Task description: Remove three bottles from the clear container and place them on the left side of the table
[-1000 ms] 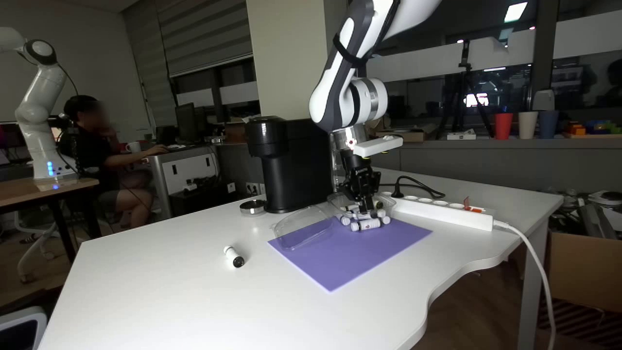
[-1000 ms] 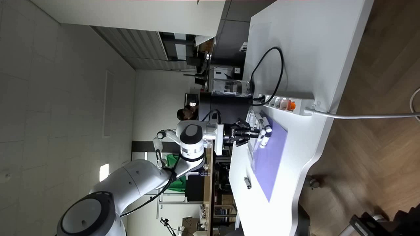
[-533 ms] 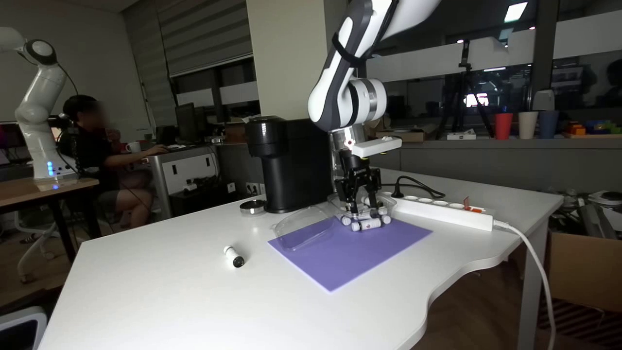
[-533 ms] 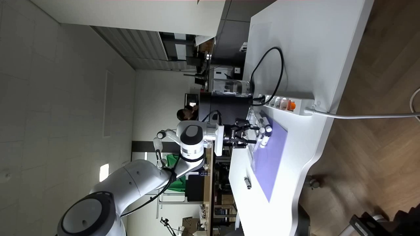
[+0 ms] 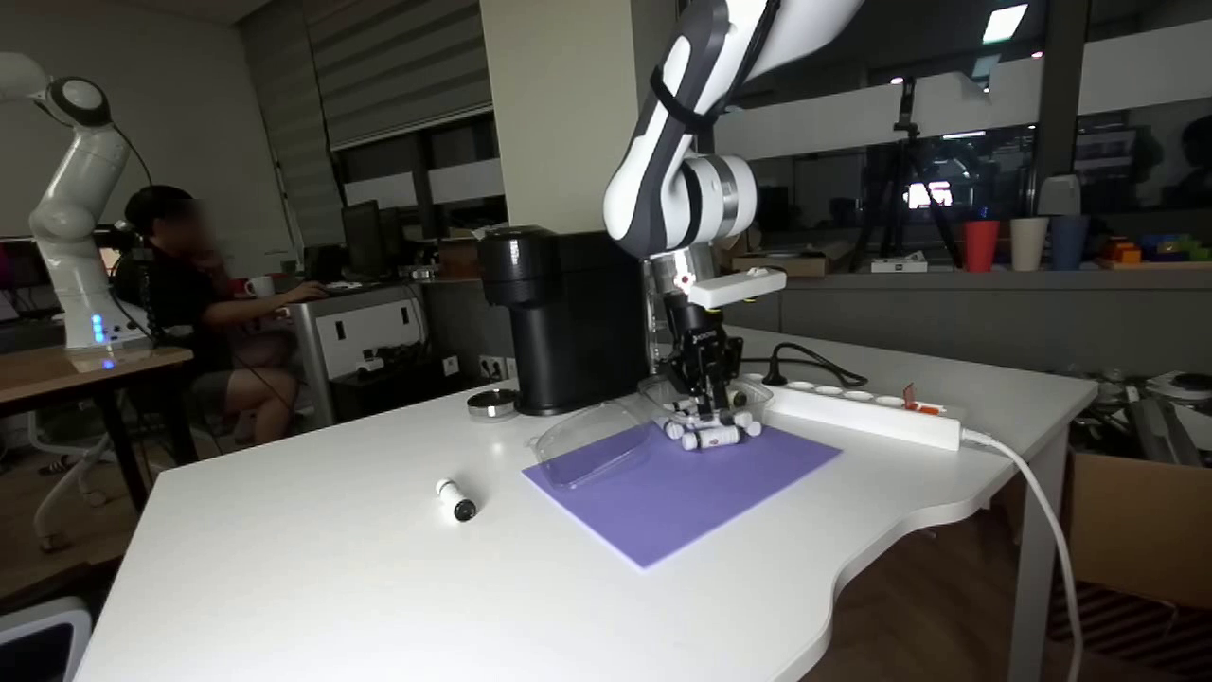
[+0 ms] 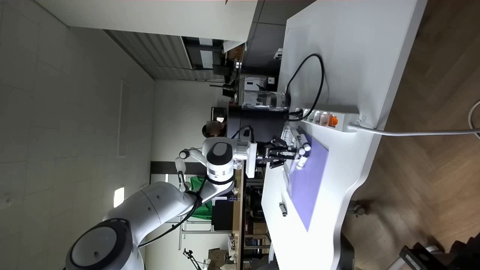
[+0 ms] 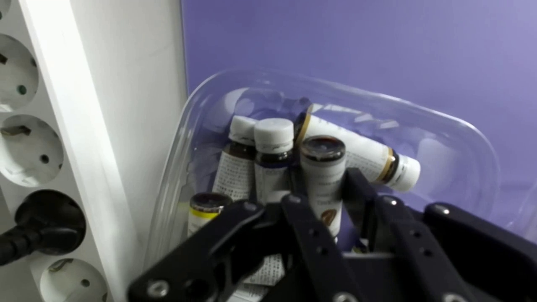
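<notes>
White label and dark glass mark the bottle (image 7: pixel 324 188) that the coming move concerns. It is in the tray (image 7: pixel 386 99), directly between the fingers (image 7: pixel 362 195) of the pincer (image 7: pixel 327 180), which is narrow and, I judge, holds it by its sides. In the wrist view the bottle's long axis runs roughly along the fingers, the base outward, so the grip goes across its width; how strongly it is tilted, I cannot tell. One finger sits between it and a white-capped bottle (image 7: pixel 272 161) just beside, therefore a straight lift seems safer than a sideways pull.

Thin clear plastic forms the tray, low, with rounded corners and a shiny rim. The labels look like paper; the bottles are round and will probably roll. On the smooth white table (image 5: pixel 360 587), in both exterior views, a lone bottle (image 5: pixel 454 499) lies on its side, across the purple mat (image 5: pixel 653 521) from the tray. I suppose that the goal side is there.
</notes>
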Controlling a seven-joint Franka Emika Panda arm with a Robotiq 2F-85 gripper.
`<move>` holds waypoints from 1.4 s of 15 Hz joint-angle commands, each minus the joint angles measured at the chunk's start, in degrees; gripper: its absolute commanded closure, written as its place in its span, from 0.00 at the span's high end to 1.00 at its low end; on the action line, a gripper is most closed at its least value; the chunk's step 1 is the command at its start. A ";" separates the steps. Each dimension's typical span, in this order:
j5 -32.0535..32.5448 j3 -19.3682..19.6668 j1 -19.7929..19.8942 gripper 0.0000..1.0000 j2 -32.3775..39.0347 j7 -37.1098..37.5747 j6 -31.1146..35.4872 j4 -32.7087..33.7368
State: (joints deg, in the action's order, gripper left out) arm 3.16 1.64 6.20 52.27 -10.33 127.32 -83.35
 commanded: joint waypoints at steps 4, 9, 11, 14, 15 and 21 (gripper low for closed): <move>-1.46 -1.81 0.25 0.06 -4.56 -1.41 -0.46 -3.00; 2.20 -3.20 -5.56 0.06 -14.69 -2.07 4.39 -9.89; 3.89 -3.74 -8.83 0.06 -16.35 -0.47 6.93 -11.03; 6.81 -3.53 -13.38 0.06 -14.22 2.20 10.38 -10.14; 7.41 -3.39 -14.46 0.06 -12.85 3.24 11.00 -9.50; 5.24 -4.44 -14.79 0.06 -6.36 5.14 17.60 -7.99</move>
State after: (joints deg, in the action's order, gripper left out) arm 9.54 -2.34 -9.46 43.63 -7.03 142.52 -92.73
